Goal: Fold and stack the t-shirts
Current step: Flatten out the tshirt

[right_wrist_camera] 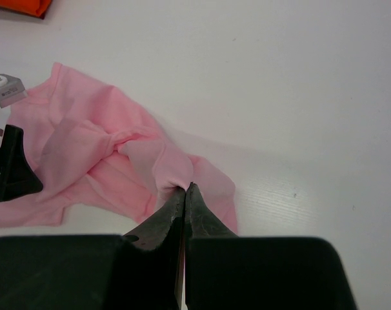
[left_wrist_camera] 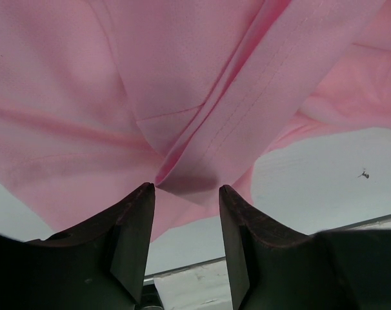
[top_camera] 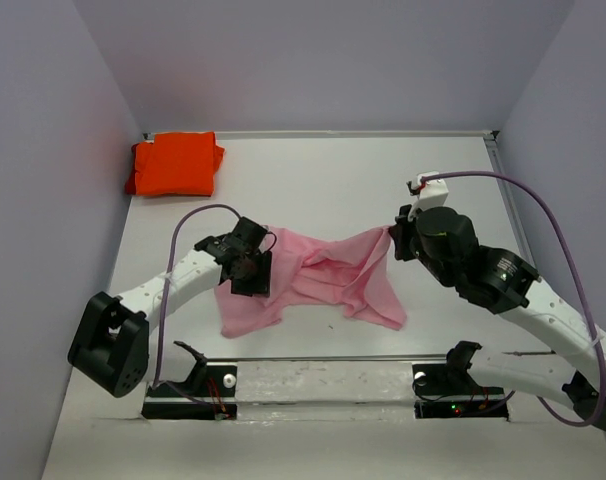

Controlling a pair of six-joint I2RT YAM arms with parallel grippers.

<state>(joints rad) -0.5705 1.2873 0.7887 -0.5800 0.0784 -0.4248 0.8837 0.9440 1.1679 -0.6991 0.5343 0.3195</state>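
A white desk (top_camera: 313,180) seen from above, with two robot arms reaching in from the near edge. A pink t-shirt (top_camera: 323,275) lies crumpled in the middle of the desk, stretched between the arms and not yet folded. An orange t-shirt (top_camera: 175,165) sits at the far left corner, already folded into a neat square, well apart from the pink one.

The right pincer (right_wrist_camera: 184,188) is closed tight on a small bunch of the pink t-shirt's right edge, lifting that side well off the desk. The left pincer (left_wrist_camera: 186,188) stands half wide over the shirt's left side; a stitched fold of cloth sits right at the gap between its tips, but the jaws do not appear to pinch it.

The cloth looks thin, light and limp. It will likely sag and wrinkle wherever it is unsupported, and a shallow pinch may slip off. The stitched hem or seam seems the firmest place to grip, with the two holds set wide apart so the shirt can be pulled flat.
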